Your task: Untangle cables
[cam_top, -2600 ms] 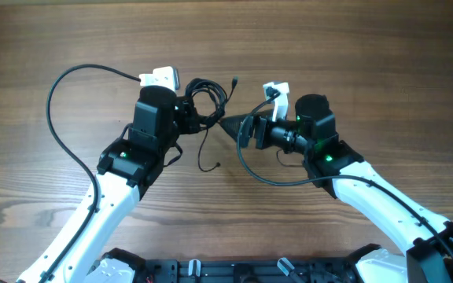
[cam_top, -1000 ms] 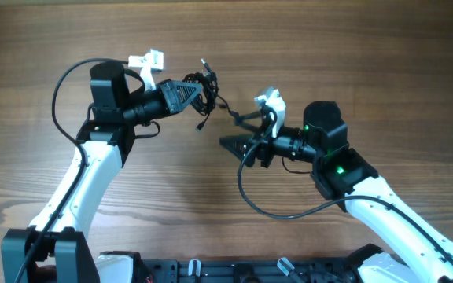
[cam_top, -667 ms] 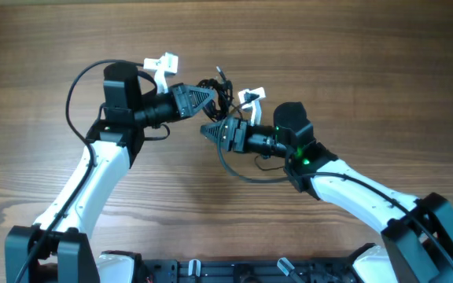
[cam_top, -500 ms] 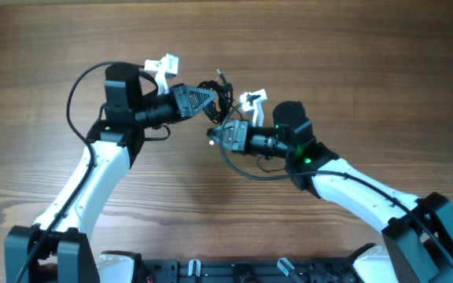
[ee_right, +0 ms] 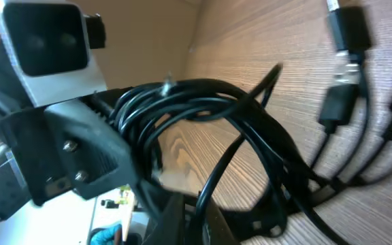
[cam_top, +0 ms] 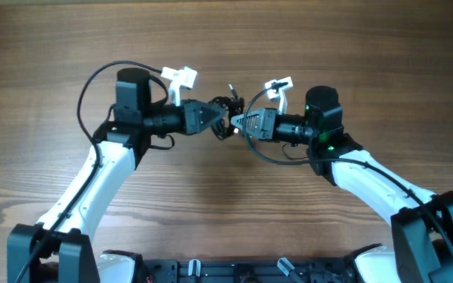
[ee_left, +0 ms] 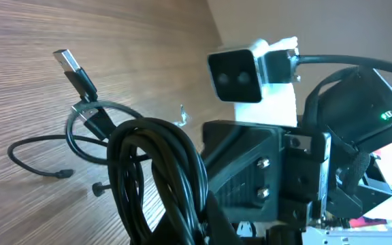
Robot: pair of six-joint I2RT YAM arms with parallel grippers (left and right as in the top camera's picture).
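Nearest the left wrist lens, the cables (ee_left: pixel 156 170) are seen as a coil of black loops, clamped by the left gripper (cam_top: pixel 217 119). A USB plug (ee_left: pixel 70 64) is stuck out up-left of the coil, and thin loose ends are seen against the wood below it. The view past the coil is blocked by the right gripper (cam_top: pixel 239 122), which is set tip to tip against the left one with the bundle between them. Its jaws are hidden by the loops, so it cannot be told whether a strand is pinched. Both arms are reached inward over the table (cam_top: pixel 226 39), wrists facing each other near the middle. Farther out, a thick arm cable (cam_top: pixel 93 86) is arched behind the left wrist. Another loop (cam_top: pixel 262 153) is hung under the right.
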